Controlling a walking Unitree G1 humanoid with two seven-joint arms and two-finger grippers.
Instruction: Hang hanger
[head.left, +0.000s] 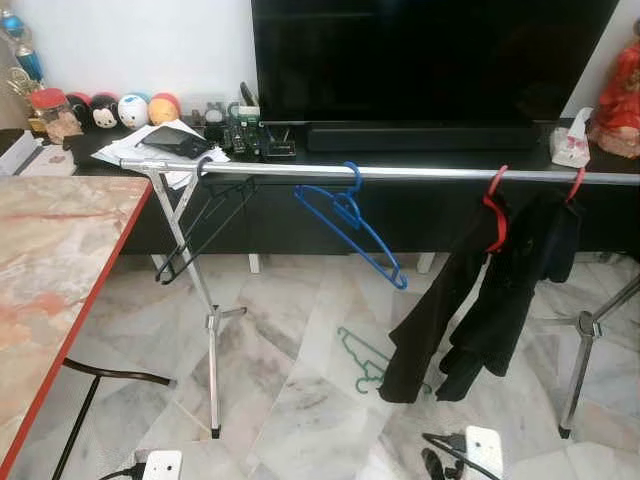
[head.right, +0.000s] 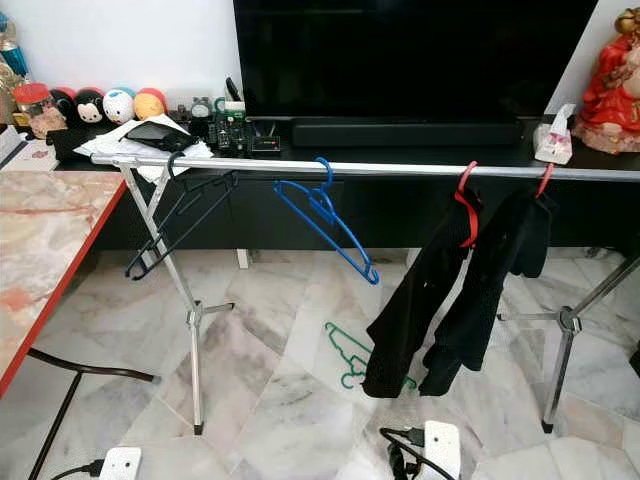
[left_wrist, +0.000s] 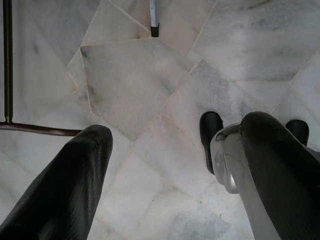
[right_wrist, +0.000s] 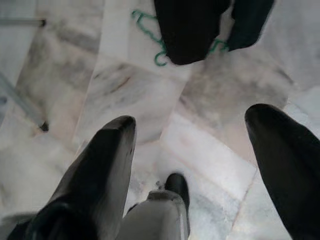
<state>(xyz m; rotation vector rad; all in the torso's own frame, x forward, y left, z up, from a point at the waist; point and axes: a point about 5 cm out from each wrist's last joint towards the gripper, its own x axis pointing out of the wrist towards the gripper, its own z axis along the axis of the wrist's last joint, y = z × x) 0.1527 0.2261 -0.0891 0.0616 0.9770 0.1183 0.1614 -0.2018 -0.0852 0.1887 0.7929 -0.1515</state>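
Green wire hanger (head.left: 362, 358) lay on marble floor (head.left: 290, 400) beneath silver rail (head.left: 420, 173), awaiting pickup | left gripper (left_wrist: 165, 150) spread, empty | right gripper (right_wrist: 195, 145) spread, empty, aimed floorward towards it

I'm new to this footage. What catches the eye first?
A silver rail runs across in front of the TV, carrying a blue hanger mid-rail and black clothes on red hangers to the right. A green hanger lies on the marble floor below.
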